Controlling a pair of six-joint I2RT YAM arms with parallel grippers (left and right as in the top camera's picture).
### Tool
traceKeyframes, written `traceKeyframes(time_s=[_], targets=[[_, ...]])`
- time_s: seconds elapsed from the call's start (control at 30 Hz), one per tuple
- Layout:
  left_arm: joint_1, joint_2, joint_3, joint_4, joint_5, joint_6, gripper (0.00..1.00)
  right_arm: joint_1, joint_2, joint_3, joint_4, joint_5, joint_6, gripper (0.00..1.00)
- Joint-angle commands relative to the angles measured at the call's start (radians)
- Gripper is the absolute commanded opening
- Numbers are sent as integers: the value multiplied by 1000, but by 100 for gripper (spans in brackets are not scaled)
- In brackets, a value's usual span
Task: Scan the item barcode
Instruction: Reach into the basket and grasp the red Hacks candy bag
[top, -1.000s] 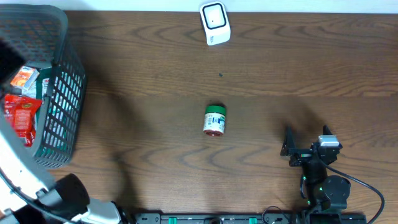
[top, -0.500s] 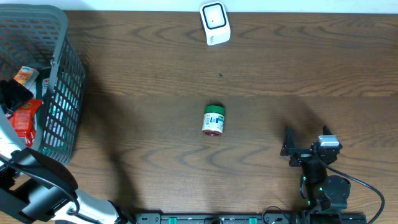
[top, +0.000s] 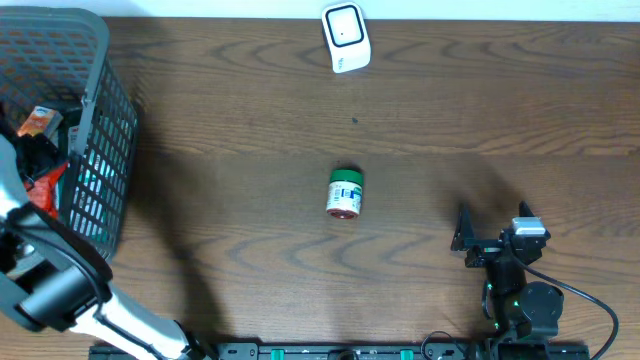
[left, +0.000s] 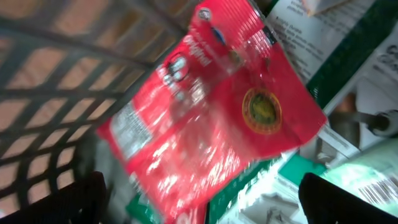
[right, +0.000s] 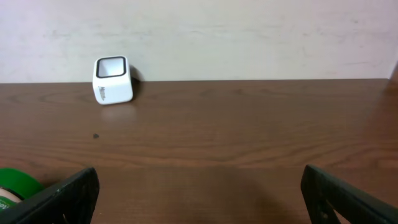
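My left gripper (top: 33, 152) reaches down inside the grey mesh basket (top: 100, 150) at the table's left end. In the left wrist view it (left: 201, 202) stands open just above a red foil packet (left: 211, 106) that lies on green and white cartons (left: 348, 81); nothing is between its fingers. A white barcode scanner (top: 346, 38) stands at the far edge of the table and also shows in the right wrist view (right: 112, 79). A small jar with a green lid (top: 344, 193) lies on its side mid-table. My right gripper (top: 493, 224) rests open and empty at the near right.
The basket's mesh wall (left: 56, 93) stands close on the left of the packet. An orange packet (top: 38, 121) and other packs lie in the basket. The jar's green lid (right: 15, 186) shows at the left edge of the right wrist view. Dark wood table (top: 480, 120).
My left arm has swung over the basket and lowered the gripper in among the packets. The right arm, jar and scanner have not moved.
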Motion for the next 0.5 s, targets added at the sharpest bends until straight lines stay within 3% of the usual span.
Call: traceKeyframes(time_s=[0.0,0.47], targets=[[3,56,-7,13,-9,69,99,-13,-1,-1,-4,-1,-1,99],[21,180,-7,58,-10,120,100,-13,-1,-1,-4,-1,-1,99]])
